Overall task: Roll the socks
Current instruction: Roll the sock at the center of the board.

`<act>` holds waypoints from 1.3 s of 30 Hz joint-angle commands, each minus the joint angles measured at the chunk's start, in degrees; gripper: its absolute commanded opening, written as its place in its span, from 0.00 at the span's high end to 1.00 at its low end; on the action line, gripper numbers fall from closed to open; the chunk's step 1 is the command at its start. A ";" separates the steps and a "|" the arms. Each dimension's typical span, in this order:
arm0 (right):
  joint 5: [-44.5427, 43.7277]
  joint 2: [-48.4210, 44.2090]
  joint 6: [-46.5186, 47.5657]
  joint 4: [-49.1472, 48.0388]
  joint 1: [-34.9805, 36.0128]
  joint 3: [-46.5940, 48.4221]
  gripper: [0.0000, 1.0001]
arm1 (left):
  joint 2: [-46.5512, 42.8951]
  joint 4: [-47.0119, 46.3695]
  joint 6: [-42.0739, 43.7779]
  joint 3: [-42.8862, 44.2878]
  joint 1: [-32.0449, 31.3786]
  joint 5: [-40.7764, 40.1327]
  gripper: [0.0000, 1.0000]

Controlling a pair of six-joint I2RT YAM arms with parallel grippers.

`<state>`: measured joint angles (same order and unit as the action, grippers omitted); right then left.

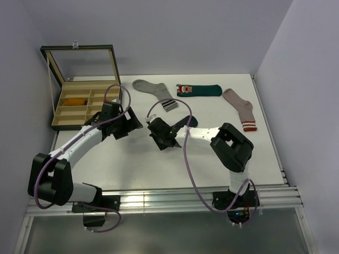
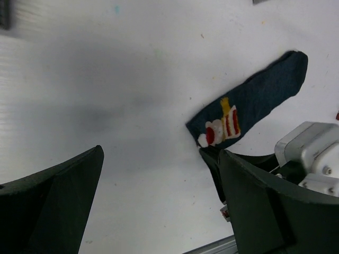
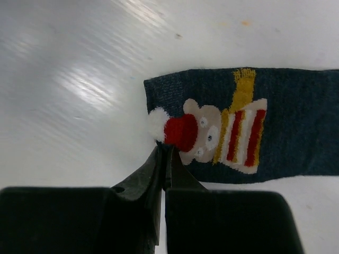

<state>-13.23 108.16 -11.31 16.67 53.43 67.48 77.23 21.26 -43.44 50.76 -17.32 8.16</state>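
The navy sock [image 3: 296, 127] with a red-white Christmas figure lies flat on the white table. It also shows in the left wrist view [image 2: 249, 103] and, partly under my right arm, in the top view [image 1: 186, 121]. My right gripper [image 3: 165, 152] is shut, pinching the sock's cuff corner by the white pom-pom; in the top view it [image 1: 160, 136] sits mid-table. My left gripper [image 2: 159, 153] is open and empty, hovering over bare table just left of the sock [image 1: 128, 123]. The dark teal sock [image 1: 198, 90] lies flat at the back. A mustard-orange sock [image 1: 74, 100] sits in the box.
A wooden compartment box [image 1: 55, 123] with its glass lid raised stands at the back left. A grey striped sock [image 1: 156, 92] lies next to the teal one. A pinkish-beige sock [image 1: 241, 109] lies at the back right. Metal rails [image 1: 175, 198] run along the front edge.
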 commanded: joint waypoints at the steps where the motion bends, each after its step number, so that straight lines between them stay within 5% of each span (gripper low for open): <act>1: 14.53 -1.63 -4.50 -3.56 -3.31 -1.03 1.00 | 1.78 -3.41 -3.58 -0.58 -3.32 -2.18 0.04; 13: 48.17 1.17 -19.09 -17.18 -17.47 -8.41 1.00 | 5.12 -9.47 -10.43 -4.62 -8.96 -3.60 0.05; 20: 59.18 5.39 -28.49 -28.85 -23.10 -12.19 1.00 | 9.33 -13.78 -12.98 -5.50 -10.01 -2.80 0.09; 28: 61.13 8.21 -32.10 -29.50 -25.57 -12.29 0.98 | 12.68 -15.89 -13.78 -5.50 -11.50 -1.75 0.22; 32: 61.14 8.73 -32.81 -29.76 -26.18 -11.94 0.97 | 13.46 -15.02 -13.43 -6.38 -12.21 -2.71 0.43; 39: 60.78 8.82 -32.81 -29.32 -26.18 -11.76 0.96 | 18.04 -15.19 -12.28 -4.01 -13.44 -3.59 0.50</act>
<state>47.92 115.68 -44.07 -12.88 27.59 55.48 93.03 6.31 -56.71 45.80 -29.93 6.17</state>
